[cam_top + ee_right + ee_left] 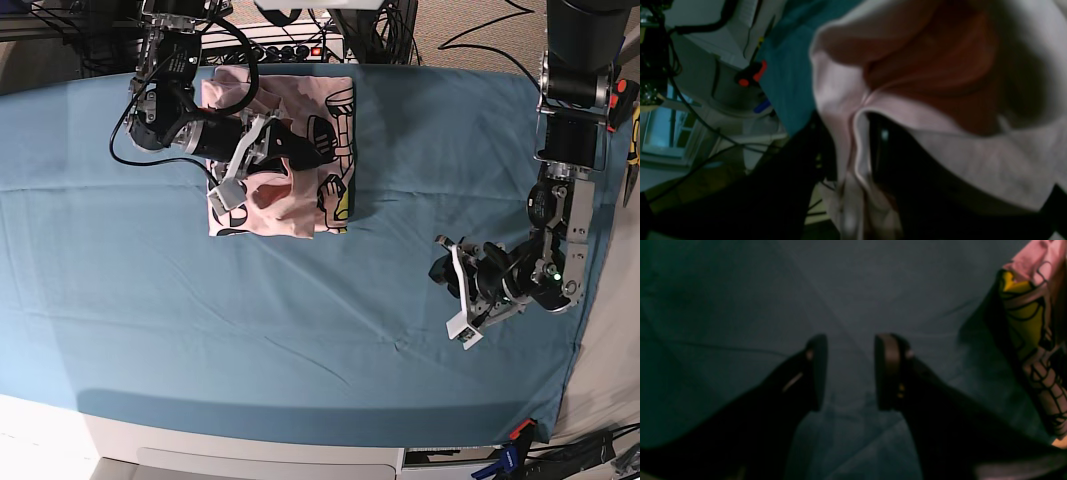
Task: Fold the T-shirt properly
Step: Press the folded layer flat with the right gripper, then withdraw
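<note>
T-shirt on teal table cloth, right pincer gripping it, left pincer wide.

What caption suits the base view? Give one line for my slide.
Right gripper working the bunched pale pink cotton T-shirt on the teal table cloth; left gripper waits apart, jaws open.

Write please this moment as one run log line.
pale pink cotton T-shirt: bunched, far table edge | right gripper: shut on T-shirt fold | left gripper: open, empty, over teal table cloth
</note>
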Tool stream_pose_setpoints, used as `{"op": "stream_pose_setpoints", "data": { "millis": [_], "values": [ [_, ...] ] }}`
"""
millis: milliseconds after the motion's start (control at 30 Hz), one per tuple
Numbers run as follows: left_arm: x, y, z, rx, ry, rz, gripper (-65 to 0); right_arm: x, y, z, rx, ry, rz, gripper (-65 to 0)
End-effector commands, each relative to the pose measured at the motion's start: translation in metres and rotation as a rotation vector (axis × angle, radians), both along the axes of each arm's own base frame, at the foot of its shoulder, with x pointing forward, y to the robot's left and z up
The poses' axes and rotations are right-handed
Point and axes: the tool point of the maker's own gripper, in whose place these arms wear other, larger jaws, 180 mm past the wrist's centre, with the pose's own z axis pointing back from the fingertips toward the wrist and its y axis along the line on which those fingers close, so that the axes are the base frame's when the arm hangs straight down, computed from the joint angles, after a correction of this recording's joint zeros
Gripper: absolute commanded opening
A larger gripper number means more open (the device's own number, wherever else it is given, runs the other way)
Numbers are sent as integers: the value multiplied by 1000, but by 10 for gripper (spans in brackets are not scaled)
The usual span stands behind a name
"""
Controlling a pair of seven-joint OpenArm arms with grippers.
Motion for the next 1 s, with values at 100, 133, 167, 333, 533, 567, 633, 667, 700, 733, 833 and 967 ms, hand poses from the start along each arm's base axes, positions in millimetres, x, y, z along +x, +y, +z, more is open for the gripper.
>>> {"op": "stream_pose_setpoints", "data": {
  "millis": [100, 133, 167, 333, 533, 567, 633, 667, 700, 733, 833, 967],
  "values": [
    [11, 0, 18, -15, -54, -1, -405, 11, 4, 20, 58, -62, -5, -494],
    [11, 0, 18, -15, -54, -1, -405, 12, 6, 26, 84, -73, -3, -494],
    [11, 0, 17, -15, -53, -1, -405, 14, 8, 33, 113, -86, -2, -494],
    [11, 0, 17, -15, -53, -1, -405, 24, 13, 59, 217, -143, 8, -494],
    [11, 0, 17, -15, -53, -1, -405, 26, 14, 66, 243, -157, 11, -494],
    [11, 0, 17, -15, -53, -1, -405, 26, 14, 66, 243, -158, 10, -494],
    [11, 0, 17, -14, -53, -1, -405, 26, 12, 66, 240, -159, 6, -494],
    [11, 0, 17, -14, -53, -1, -405, 27, 11, 66, 237, -162, 2, -494],
    [11, 0, 17, -14, -53, -1, -405, 29, 7, 65, 226, -163, -7, -494],
    [10, 0, 17, -14, -51, -1, -405, 31, 2, 64, 213, -165, -23, -494],
    [7, 0, 12, -16, -41, -1, -405, 39, -22, 64, 197, -176, -103, -494],
    [-5, 0, -2, -17, -5, 0, -405, 48, -78, 65, 140, -204, -262, -495]
  ]
}}
